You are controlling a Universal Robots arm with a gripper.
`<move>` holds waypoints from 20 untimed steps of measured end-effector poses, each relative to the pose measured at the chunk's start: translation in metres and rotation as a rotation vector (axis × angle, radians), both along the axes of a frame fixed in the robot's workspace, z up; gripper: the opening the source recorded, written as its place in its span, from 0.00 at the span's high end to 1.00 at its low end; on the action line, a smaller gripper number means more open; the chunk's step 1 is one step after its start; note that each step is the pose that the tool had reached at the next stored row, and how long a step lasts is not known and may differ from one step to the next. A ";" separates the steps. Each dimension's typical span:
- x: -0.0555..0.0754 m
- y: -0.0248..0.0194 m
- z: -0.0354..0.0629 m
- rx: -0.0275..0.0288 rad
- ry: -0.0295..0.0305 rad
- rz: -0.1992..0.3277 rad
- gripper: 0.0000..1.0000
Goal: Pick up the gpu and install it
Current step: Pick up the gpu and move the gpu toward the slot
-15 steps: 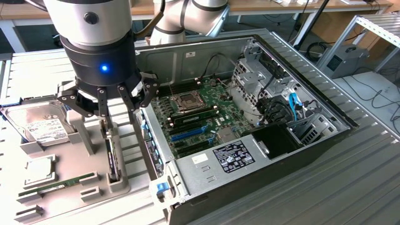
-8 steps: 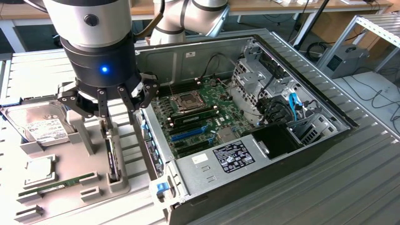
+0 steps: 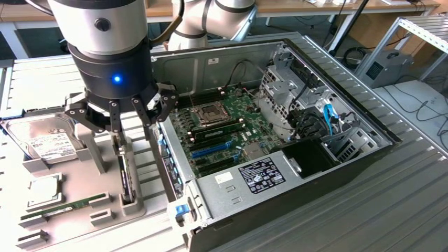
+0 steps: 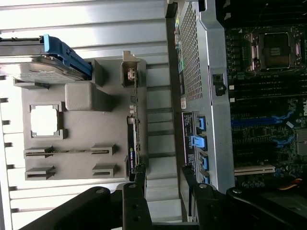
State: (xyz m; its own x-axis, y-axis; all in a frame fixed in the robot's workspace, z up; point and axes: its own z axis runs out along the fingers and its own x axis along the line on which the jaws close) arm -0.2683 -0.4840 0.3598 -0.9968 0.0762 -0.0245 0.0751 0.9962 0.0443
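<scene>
The gpu (image 3: 125,177) is a thin black card standing on edge in a slot of the grey parts holder (image 3: 94,157), at the exterior view's left. My gripper (image 3: 135,128) hangs open just above the card's far end, with nothing between its fingers. In the wrist view the gpu (image 4: 133,139) appears as a narrow dark strip on the holder (image 4: 86,96), and my gripper (image 4: 162,191) stands open with one black finger (image 4: 136,196) over the card's end. The open computer case (image 3: 231,191) with its green motherboard (image 3: 224,123) lies beside the holder, at the exterior view's right.
The holder also carries a silver hard drive (image 3: 45,139), a square processor (image 3: 44,189) and a green memory stick (image 3: 63,206). The case wall (image 4: 196,72) rises close beside the gpu's slot. Cables and drive cages fill the case's far right side.
</scene>
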 end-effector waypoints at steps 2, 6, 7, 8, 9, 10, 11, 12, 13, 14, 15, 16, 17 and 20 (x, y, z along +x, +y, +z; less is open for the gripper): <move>0.000 0.0000 -0.0004 0.0000 0.0000 0.000 0.58; 0.000 0.0000 -0.0013 0.0000 0.0000 0.000 0.58; 0.000 0.0000 -0.0016 0.0000 0.0000 0.000 0.58; 0.000 0.0000 -0.0017 0.0000 0.0001 0.000 0.58; 0.000 0.0000 -0.0022 0.0000 0.0000 0.000 0.58; 0.000 0.0000 -0.0027 0.0000 0.0000 0.000 0.58; 0.000 0.0000 -0.0029 0.0000 0.0000 0.000 0.58; 0.000 0.0000 -0.0031 -0.0001 0.0001 0.000 0.58; 0.000 0.0000 -0.0033 -0.0001 0.0000 0.000 0.58; 0.000 0.0000 -0.0036 0.0000 0.0000 0.000 0.58; 0.000 0.0000 -0.0038 -0.0001 0.0000 0.000 0.58; 0.000 0.0000 -0.0040 0.0000 0.0001 0.000 0.58; 0.000 0.0000 -0.0042 -0.0001 0.0000 0.000 0.58; -0.001 0.0000 -0.0050 0.0000 0.0000 0.000 0.58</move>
State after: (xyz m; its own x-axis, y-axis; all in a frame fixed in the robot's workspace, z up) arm -0.2689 -0.4840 0.3548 -0.9968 0.0762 -0.0244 0.0751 0.9962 0.0443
